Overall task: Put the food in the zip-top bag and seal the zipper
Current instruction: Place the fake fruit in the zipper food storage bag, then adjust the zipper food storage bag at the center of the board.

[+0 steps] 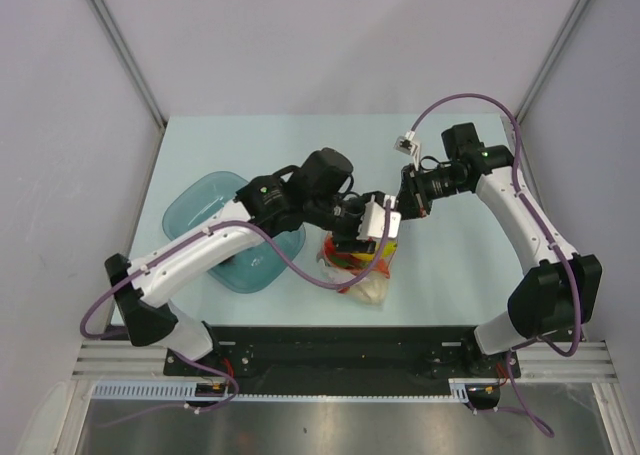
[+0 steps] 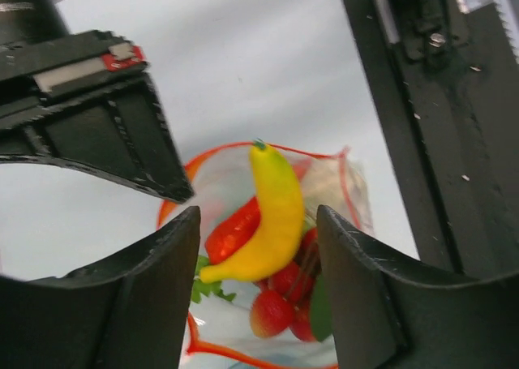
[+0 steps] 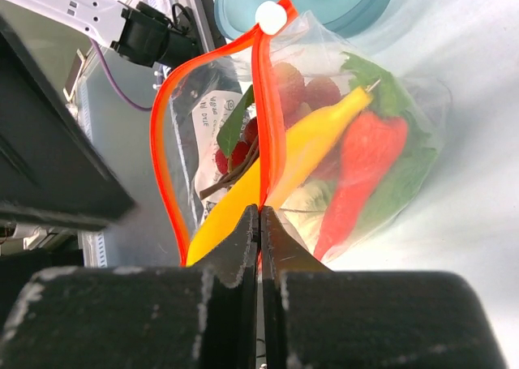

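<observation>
Pinching the zipper (image 3: pixel 268 101), the right end effector (image 3: pixel 259 223) held the zip-top bag (image 3: pixel 324 53) mid-surface (image 1: pixel 450 265), with the left end effector (image 2: pixel 258 215) hovering apart above. That banana (image 2: pixel 272 215) sat high near the mouth, could've easily jammed the seal.

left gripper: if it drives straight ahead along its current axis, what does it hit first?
Most likely the yellow banana, which sits in the open mouth of the zip-top bag, centred between the open fingers of the left gripper. How far ahead it lies is unclear from the wrist view.
</observation>
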{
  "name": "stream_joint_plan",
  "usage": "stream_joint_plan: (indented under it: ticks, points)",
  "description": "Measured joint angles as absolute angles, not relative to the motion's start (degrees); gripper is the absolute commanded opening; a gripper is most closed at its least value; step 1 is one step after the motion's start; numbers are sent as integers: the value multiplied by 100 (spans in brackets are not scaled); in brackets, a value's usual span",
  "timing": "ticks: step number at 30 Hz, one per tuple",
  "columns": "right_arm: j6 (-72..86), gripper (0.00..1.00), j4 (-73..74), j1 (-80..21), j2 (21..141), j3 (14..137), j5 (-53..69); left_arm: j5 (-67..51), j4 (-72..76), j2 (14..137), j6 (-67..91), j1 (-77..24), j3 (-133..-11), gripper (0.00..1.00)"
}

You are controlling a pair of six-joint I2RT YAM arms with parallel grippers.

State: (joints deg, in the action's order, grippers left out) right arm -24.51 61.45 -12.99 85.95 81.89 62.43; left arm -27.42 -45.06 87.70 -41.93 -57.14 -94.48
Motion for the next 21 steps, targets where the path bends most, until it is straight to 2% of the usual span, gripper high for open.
stream_joint_plan:
  ticks: [10,13,15,16,17,18,21]
  points:
    - [-2427,0,6141,-1299,8680,8221,6243,-3164,-5461,8556,-4556,-5787,-9124,61]
    - [-2405,0,6134,-1299,8683,8224,6246,-3111,-5437,8560,-4556,-5959,-8855,48]
    - [-2403,0,6134,-1299,8685,8232,6243,-2974,-5369,8589,-4550,-6040,-8646,25]
    - [-2403,0,6130,-1304,8683,8235,6246,-2906,-5360,8628,-4530,-6064,-8582,18]
    - [-2403,0,6128,-1313,8683,8239,6246,-2816,-5363,8698,-4539,-6077,-8549,5]
    - [-2401,0,6121,-1332,8683,8241,6246,-2735,-5349,8803,-4560,-6080,-8549,0]
    - [-2392,0,6101,-1406,8683,8241,6239,-2655,-5325,9050,-4493,-6073,-8604,0]
